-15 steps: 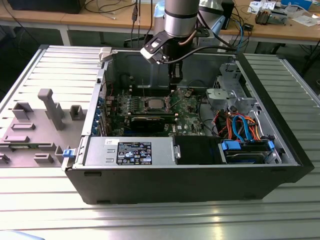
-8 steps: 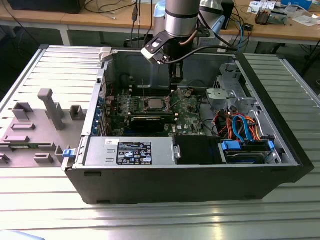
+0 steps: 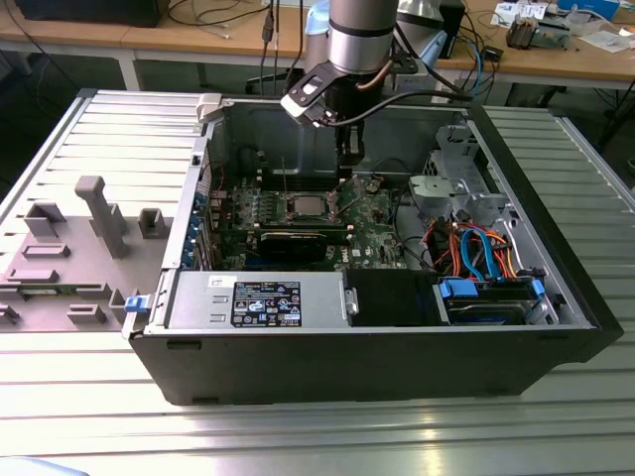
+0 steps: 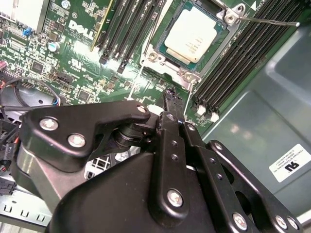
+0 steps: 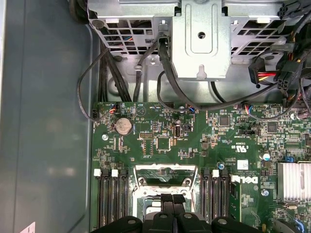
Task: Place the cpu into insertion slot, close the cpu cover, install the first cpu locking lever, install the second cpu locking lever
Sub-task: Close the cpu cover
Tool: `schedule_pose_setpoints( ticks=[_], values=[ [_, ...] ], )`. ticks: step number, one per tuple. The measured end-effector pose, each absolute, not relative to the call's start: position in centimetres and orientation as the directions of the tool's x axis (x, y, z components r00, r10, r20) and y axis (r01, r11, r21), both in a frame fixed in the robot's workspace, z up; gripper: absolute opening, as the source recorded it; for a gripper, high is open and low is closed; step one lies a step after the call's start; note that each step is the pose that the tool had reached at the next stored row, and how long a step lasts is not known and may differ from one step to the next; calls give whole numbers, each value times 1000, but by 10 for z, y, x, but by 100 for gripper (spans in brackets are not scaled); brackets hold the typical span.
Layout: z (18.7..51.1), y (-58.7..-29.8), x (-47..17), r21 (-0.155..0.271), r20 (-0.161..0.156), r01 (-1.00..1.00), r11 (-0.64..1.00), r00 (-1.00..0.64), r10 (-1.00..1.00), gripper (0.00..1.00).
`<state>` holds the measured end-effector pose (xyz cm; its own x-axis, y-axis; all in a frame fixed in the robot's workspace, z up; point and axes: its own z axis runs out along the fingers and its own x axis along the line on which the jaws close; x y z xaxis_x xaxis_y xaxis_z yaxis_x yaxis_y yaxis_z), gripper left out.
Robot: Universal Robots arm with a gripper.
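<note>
Case (image 3: 397, 367) black outside, dull grey-green steel within; circuit board (image 4: 87, 63) green, speckled with small black chips and white print; cpu (image 4: 194, 34) pale silver-grey on top, dark green at its edge; insertion slot (image 4: 154, 57) rim silvery; memory slots (image 4: 127, 34) black, in parallel stripes with white tabs at the ends; gripper (image 4: 169, 93) matt black, dotted with silver screw heads; cables (image 3: 476, 248) orange, blue and red; power supply (image 3: 258, 297) silver-grey, black label with white print; table (image 3: 298, 436) ribbed silver aluminium; coin cell (image 5: 122, 126) silver.

cpu (image 4: 197, 35) in insertion slot (image 4: 152, 57), memory slots (image 4: 121, 34) flanking both sides
</note>
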<state>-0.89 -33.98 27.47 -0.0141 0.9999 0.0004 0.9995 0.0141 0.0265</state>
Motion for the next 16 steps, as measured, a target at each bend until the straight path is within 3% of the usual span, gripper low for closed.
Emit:
schedule_pose_setpoints(
  ticks=[16],
  values=[
    [274,-340,3,26,-6,1000,14,-14,1000,11]
  ],
)
